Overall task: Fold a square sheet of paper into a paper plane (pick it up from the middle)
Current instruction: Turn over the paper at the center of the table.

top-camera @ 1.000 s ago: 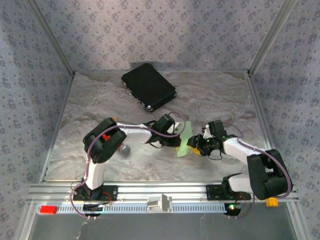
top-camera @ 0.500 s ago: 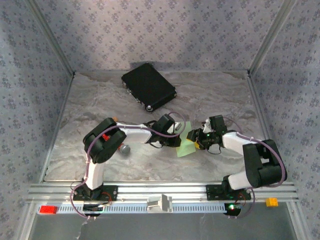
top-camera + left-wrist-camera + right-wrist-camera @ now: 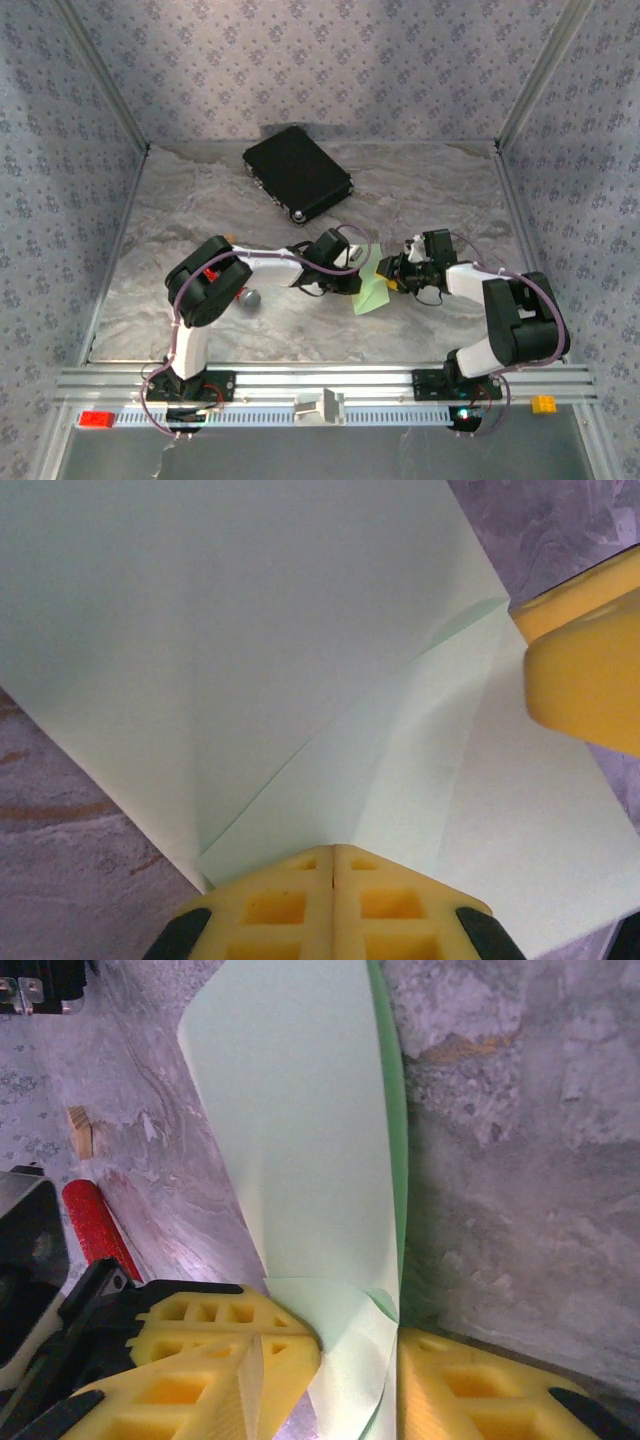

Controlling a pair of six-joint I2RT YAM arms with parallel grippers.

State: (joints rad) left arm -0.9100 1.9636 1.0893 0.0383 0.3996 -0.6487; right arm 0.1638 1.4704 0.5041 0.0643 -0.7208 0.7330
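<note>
The square sheet of paper (image 3: 372,292) is light green and creased into a folded, pointed shape, lying on the table between my two grippers. My left gripper (image 3: 352,272) is shut on its lower edge; in the left wrist view the yellow fingers (image 3: 300,905) meet with the paper (image 3: 250,630) fanning out above them. My right gripper (image 3: 388,272) comes in from the right. Its jaws stand apart with a curled fold of the paper (image 3: 300,1140) between them, touching the right finger (image 3: 470,1390). No finished paper plane is visible.
A black case (image 3: 297,172) lies at the back of the marbled table. A red-handled tool (image 3: 95,1225) with a grey head (image 3: 248,297) lies left of the paper, by the left arm. A small wooden block (image 3: 80,1130) sits beyond it.
My right gripper has moved toward the back of the table at the paper's edge, close to the left gripper, and its jaws have narrowed. The left gripper has stayed shut and still.
</note>
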